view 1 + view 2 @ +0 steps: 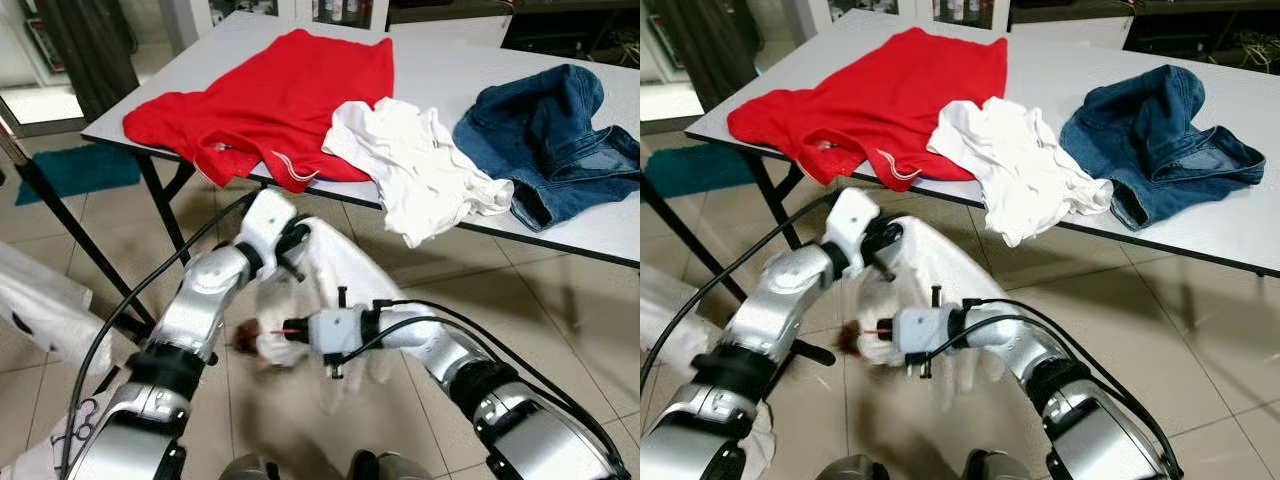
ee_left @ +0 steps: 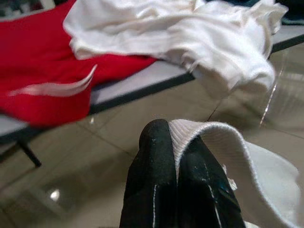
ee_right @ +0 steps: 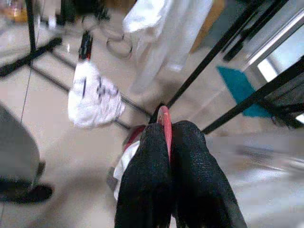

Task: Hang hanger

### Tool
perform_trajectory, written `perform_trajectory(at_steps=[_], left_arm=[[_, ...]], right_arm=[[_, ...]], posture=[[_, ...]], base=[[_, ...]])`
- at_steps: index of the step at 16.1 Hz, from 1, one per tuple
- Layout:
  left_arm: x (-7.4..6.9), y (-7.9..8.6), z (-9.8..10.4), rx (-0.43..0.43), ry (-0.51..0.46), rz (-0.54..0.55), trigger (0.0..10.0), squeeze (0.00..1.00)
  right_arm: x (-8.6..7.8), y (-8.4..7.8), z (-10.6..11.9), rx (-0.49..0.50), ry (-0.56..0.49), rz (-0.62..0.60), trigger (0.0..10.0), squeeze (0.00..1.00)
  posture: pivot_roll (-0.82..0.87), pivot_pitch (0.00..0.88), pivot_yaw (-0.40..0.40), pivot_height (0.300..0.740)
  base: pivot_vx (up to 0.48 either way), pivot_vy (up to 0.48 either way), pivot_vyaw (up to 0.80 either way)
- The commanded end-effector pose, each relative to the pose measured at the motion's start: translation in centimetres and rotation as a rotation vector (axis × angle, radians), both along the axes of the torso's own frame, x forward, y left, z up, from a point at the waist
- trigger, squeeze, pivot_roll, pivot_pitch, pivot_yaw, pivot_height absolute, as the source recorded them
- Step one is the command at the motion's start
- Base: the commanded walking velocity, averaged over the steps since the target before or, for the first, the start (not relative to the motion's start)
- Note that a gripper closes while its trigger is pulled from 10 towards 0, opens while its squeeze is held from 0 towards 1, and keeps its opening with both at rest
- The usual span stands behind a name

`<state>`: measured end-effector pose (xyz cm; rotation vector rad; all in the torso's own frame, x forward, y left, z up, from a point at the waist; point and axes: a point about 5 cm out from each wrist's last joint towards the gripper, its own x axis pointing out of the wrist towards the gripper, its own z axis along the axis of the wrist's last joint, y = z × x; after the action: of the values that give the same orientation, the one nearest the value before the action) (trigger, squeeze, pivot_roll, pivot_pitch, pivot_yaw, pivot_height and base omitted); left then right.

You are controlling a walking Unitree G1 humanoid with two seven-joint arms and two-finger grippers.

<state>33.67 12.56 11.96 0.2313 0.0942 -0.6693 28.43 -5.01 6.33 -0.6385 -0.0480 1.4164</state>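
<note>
Below the bench's near edge, the right gripper [image 3: 168, 137] pinches the red hanger [image 3: 164, 121], while the left gripper [image 2: 166, 156] clamps a white garment's collar [image 2: 209, 130]. The step looks like dressing the hanger (hanging comes after); next, thread it into the collar.

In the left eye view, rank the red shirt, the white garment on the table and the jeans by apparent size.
1. red shirt, largest.
2. and 3. jeans and white garment look alike; the table edge cuts neither, so I will not rank them.
</note>
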Motion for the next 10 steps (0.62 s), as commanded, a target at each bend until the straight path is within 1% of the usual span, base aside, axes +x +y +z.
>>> perform_trajectory(at_steps=[1, 3, 4, 6, 8, 10], left_arm=[[0.2, 0.9, 0.7, -0.011, -0.026, 0.035, 10.0, 0.00], [0.1, 1.5, 0.4, -0.013, -0.017, 0.062, 10.0, 0.00], [0.1, 1.6, 0.4, -0.017, -0.016, 0.072, 10.0, 0.00], [0.0, 1.7, 0.5, -0.034, -0.019, 0.091, 10.0, 0.00], [-0.1, 1.9, 0.6, -0.046, -0.020, 0.105, 10.0, 0.00], [-0.3, 2.5, 0.5, -0.058, -0.018, 0.132, 10.0, 0.00]], right_arm=[[0.5, -0.2, 1.2, 0.072, 0.006, -0.013, 0.0, 0.36], [0.8, -0.4, 2.0, 0.135, 0.021, -0.038, 0.0, 0.36], [1.1, -0.6, 2.2, 0.148, 0.024, -0.062, 0.0, 0.36], [2.1, -1.4, 2.2, 0.136, 0.003, -0.176, 0.0, 0.36], [2.8, -2.2, 2.1, 0.099, -0.030, -0.259, 0.0, 0.36], [2.8, -2.6, 2.1, 0.081, -0.058, -0.262, 0.0, 0.36]], posture=[[0.09, 0.041, 0.002, 0.740], [0.09, 0.041, 0.000, 0.740], [0.09, 0.039, -0.002, 0.740], [0.09, 0.039, -0.004, 0.740], [0.10, 0.038, -0.005, 0.740], [0.10, 0.038, -0.005, 0.740]], base=[[0.000, 0.000, 0.00], [0.000, 0.000, 0.00], [0.000, 0.000, 0.00], [0.000, 0.000, 0.00], [0.000, 0.000, 0.00], [0.000, 0.000, 0.00]])
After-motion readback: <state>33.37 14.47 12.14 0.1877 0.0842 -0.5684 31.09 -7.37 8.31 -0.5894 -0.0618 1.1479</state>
